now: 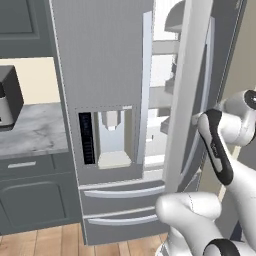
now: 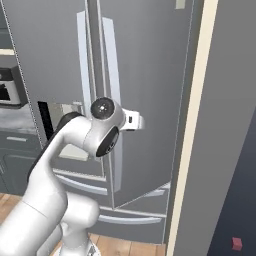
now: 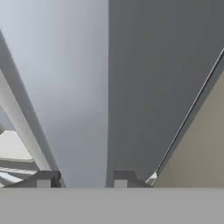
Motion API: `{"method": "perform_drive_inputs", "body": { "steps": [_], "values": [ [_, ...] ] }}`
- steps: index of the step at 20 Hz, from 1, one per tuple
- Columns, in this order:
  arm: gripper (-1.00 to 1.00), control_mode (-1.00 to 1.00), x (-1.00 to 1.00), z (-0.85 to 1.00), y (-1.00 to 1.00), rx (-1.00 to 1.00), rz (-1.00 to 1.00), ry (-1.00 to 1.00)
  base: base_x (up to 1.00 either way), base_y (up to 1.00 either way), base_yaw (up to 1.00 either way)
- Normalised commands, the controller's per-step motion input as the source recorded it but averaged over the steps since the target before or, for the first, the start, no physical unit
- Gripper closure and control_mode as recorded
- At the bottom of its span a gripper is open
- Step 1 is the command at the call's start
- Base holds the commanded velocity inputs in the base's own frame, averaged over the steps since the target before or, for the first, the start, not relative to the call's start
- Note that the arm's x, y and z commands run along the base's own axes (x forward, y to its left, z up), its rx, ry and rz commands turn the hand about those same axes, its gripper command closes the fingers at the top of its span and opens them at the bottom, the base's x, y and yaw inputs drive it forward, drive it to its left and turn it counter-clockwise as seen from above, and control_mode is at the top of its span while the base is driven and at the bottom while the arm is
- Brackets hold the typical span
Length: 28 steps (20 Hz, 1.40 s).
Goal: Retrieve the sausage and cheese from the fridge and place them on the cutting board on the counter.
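Observation:
The grey fridge (image 1: pixel 100 60) stands in front of me with its right door (image 2: pixel 150 75) swung partly open, and white shelves (image 1: pixel 161 95) show in the gap. My gripper (image 2: pixel 137 121) is at mid height on that door, against its long silver handle (image 2: pixel 112 60). In the hand view the two dark fingertips (image 3: pixel 43 179) flank a pale strip of the handle, so the gripper (image 3: pixel 82 178) looks shut on it. The sausage and the cheese are hidden. The cutting board is out of view.
The marble counter (image 1: pixel 30 130) runs left of the fridge over dark grey drawers, with a dark appliance (image 1: pixel 7 97) on it. The water dispenser (image 1: pixel 110 137) sits in the left door. A beige wall edge (image 2: pixel 192 125) stands close to the right of the open door.

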Motion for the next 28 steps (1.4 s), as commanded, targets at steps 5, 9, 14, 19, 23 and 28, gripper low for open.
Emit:
{"method": "perform_drive_inputs", "body": {
  "steps": [5, 9, 14, 19, 23, 28],
  "values": [
    [-1.0, -1.0, -0.38, 0.04, -0.15, -0.01, -0.03, 0.09, 0.0, 0.0, 0.0],
    [-1.0, -1.0, -0.65, -0.01, 0.3, 0.0, -0.11, 0.01, 0.0, 0.0, 0.0],
    [-1.0, -1.0, -0.54, -0.06, 0.62, 0.0, -0.14, 0.0, 0.0, 0.0, 0.0],
    [-1.0, -1.0, -0.1, 0.0, 0.74, 0.0, -0.15, -0.01, 0.0, 0.0, 0.0],
    [-1.0, -1.0, 0.1, 0.04, 0.64, 0.06, -0.23, -0.06, 0.0, 0.0, 0.0],
    [-1.0, -1.0, 0.22, 0.05, 0.51, 0.24, -0.25, -0.12, 0.0, 0.0, 0.0]
  ]
}}
